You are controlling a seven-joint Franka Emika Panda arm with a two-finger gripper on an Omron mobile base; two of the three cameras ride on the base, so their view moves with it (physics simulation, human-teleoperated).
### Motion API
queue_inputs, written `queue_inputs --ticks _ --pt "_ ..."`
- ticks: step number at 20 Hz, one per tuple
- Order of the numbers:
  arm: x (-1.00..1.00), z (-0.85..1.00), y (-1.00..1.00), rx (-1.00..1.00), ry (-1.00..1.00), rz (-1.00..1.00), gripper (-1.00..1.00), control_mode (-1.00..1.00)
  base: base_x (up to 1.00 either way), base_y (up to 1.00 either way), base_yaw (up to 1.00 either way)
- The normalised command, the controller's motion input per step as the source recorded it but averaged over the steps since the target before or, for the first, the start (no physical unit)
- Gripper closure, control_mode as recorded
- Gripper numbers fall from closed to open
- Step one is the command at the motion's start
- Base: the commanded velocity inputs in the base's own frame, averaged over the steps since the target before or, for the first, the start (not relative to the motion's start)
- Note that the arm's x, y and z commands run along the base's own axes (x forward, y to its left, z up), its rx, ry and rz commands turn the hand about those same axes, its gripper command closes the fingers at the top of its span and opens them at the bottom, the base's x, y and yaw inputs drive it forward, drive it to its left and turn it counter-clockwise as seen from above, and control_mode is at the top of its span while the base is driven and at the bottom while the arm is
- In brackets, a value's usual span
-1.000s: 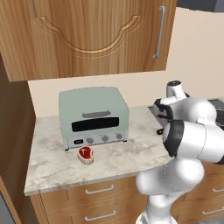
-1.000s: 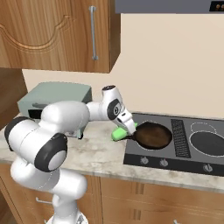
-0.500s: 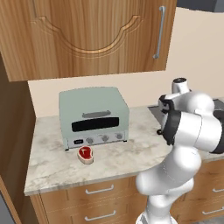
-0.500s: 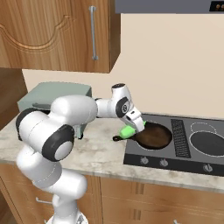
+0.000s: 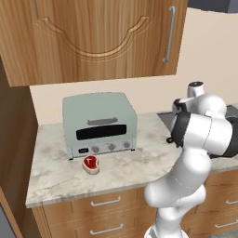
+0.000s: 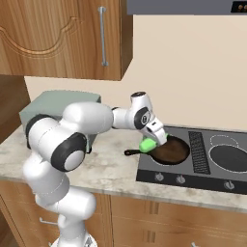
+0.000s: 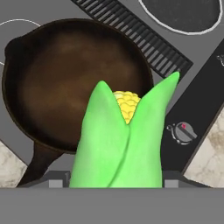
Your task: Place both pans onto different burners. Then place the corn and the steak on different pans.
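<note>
While I hold the corn [image 7: 124, 140] above the brown skillet [image 6: 170, 150], the skillet has nothing in it. It sits on a front burner [image 7: 17, 27] of the dark cooktop [image 6: 226, 174], with its short handle [image 6: 133, 152] sticking out over the stone counter [image 5: 60, 174]. Another burner lies past the ribbed grille [image 6: 198, 152], and it looks bare too. My pincer [image 6: 153, 141] is partly open and squeezes the corn. The corn is bright green, and its husk splits at the tip to show yellow kernels. The steak [image 5: 90, 164] lies on the counter in front of the toaster oven [image 5: 99, 123]. It is red with a white rim. The corn hides my finger tips, and my arm hides most of the cooktop in the left base view.
</note>
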Motion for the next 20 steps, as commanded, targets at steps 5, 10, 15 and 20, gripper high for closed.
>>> queue_inputs --ticks 5,10,15,20 --pt "0.01 0.00 -0.23 0.00 0.00 0.00 1.00 -1.00 0.00 0.00 0.00" --pt "0.09 0.00 -0.05 0.00 0.00 -0.01 1.00 -1.00 0.00 0.00 0.00" --pt "0.24 0.03 -0.08 0.00 0.00 -0.03 1.00 -1.00 0.00 0.00 0.00" --pt "0.02 -0.24 0.10 -0.12 -0.09 -0.22 1.00 -1.00 0.00 0.00 0.00"
